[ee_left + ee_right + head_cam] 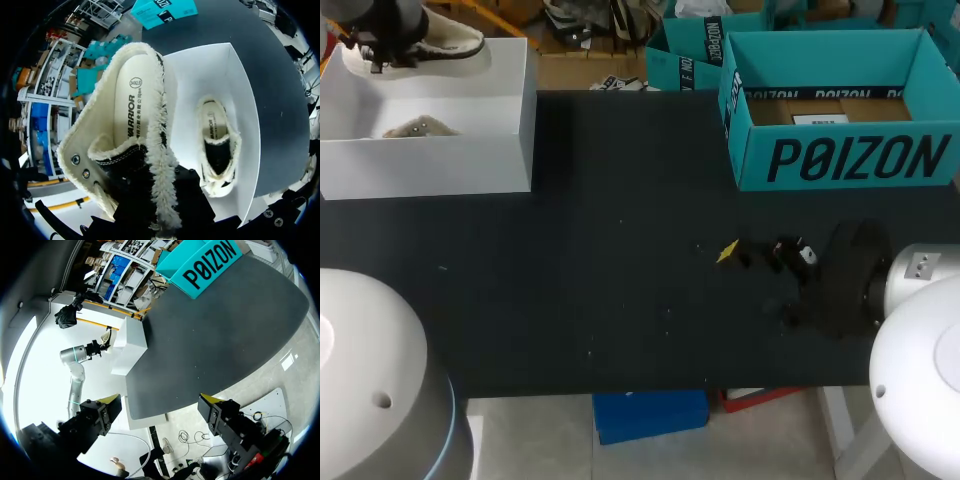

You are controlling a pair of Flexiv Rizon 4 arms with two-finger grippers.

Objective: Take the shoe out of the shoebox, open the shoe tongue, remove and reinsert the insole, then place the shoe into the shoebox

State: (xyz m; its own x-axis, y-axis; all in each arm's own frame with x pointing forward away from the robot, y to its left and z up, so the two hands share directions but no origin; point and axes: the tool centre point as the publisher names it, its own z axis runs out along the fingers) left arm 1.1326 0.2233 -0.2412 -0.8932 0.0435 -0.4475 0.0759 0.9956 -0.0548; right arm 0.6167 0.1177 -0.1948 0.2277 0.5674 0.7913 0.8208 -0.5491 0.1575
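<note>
A cream fleece-lined high-top shoe hangs over the back of the white shoebox, with my left gripper shut on its collar. In the left wrist view the held shoe fills the space ahead, its pale insole lying inside, and the fingertips are hidden by the fleece. A second matching shoe lies in the white shoebox below, also seen as the second shoe. My right gripper hovers over the dark table at the front right, open and empty, its yellow fingertips wide apart.
A teal cardboard box stands open at the back right, with another teal box behind it. The dark table stretches between the white shoebox and the teal box. Across the table the right wrist view takes in the white shoebox.
</note>
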